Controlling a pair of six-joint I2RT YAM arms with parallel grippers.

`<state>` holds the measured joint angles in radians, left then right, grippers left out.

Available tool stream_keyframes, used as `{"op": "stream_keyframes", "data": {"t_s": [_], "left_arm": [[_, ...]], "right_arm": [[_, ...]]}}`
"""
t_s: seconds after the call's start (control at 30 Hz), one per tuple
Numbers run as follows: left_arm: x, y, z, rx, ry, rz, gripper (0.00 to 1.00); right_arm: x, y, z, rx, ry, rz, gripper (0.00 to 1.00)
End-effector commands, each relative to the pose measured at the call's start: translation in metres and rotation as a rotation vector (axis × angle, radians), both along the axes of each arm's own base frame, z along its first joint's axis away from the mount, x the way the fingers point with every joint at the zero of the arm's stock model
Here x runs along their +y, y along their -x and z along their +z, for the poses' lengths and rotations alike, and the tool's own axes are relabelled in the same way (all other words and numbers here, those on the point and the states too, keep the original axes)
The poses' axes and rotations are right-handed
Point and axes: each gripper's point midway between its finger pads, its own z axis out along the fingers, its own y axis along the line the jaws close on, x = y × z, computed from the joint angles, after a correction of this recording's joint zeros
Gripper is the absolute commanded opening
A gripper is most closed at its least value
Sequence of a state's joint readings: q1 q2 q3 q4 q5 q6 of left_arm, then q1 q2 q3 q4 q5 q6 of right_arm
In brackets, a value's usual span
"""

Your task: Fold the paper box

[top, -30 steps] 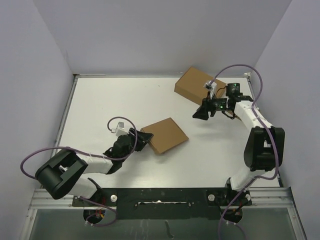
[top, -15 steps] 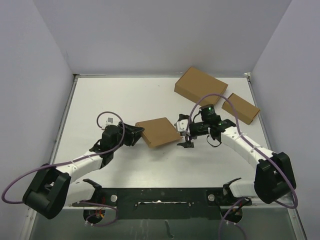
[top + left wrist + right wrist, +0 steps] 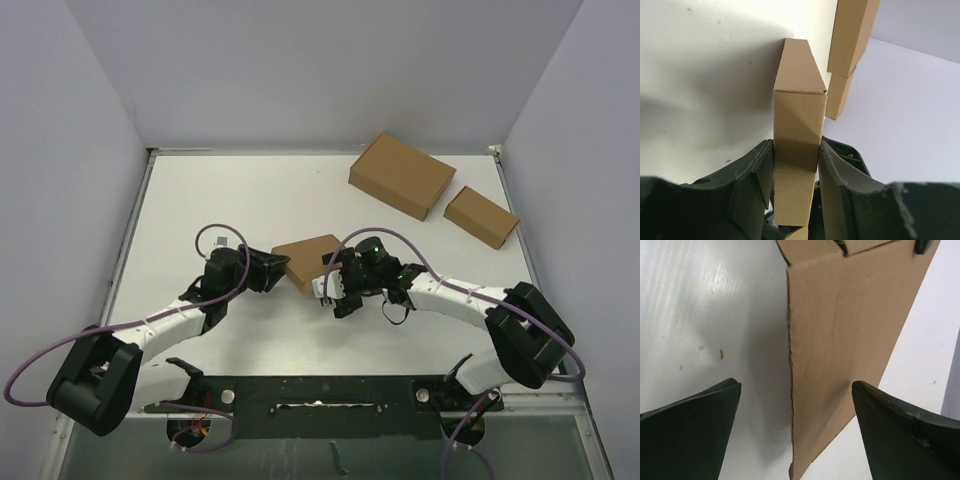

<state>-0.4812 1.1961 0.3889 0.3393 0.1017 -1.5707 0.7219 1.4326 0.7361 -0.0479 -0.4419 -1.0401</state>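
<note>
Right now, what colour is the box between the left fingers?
Brown. The paper box shows best in left wrist view.

The scene is lit brightly and evenly from above. Soft shadows are cast on the desk (image 3: 715,50) beside the paper box (image 3: 799,115). A faint sheen is seen on the desk, and the fingers (image 3: 685,435) of the right pincer (image 3: 796,384) are rendered dark and blurred.

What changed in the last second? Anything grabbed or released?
The right gripper swung from the back boxes to the near-right edge of the paper box, jaws opened wide, gripping nothing. The left gripper, still clamped on the paper box, carried it slightly back and left. The large box and small box stayed put.
</note>
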Motion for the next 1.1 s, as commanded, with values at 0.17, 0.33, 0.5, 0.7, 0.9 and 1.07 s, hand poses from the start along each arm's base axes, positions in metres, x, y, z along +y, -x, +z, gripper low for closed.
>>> {"op": "stream_keyframes", "data": {"t_s": [0.17,0.33,0.5,0.7,0.9,1.07], "left_arm": [[-0.003,-0.013,0.028,-0.037,0.066,0.029,0.31],[-0.001,-0.012,0.028,-0.035,0.069,0.039,0.32],[0.0,-0.013,0.027,-0.031,0.072,0.049,0.33],[-0.003,-0.016,0.03,-0.042,0.096,0.044,0.36],[-0.007,-0.014,0.037,-0.06,0.124,0.027,0.58],[-0.006,-0.011,0.055,-0.124,0.119,0.009,0.76]], "right_arm": [[0.021,-0.04,0.021,-0.307,-0.048,-0.129,0.93],[0.023,-0.042,0.025,-0.345,-0.046,-0.141,0.8],[0.024,-0.043,0.034,-0.378,-0.065,-0.155,0.65],[0.026,-0.042,0.038,-0.368,-0.073,-0.158,0.46],[0.026,-0.044,0.05,-0.343,-0.112,-0.192,0.37],[0.026,-0.047,0.06,-0.285,-0.149,-0.224,0.36]]}}
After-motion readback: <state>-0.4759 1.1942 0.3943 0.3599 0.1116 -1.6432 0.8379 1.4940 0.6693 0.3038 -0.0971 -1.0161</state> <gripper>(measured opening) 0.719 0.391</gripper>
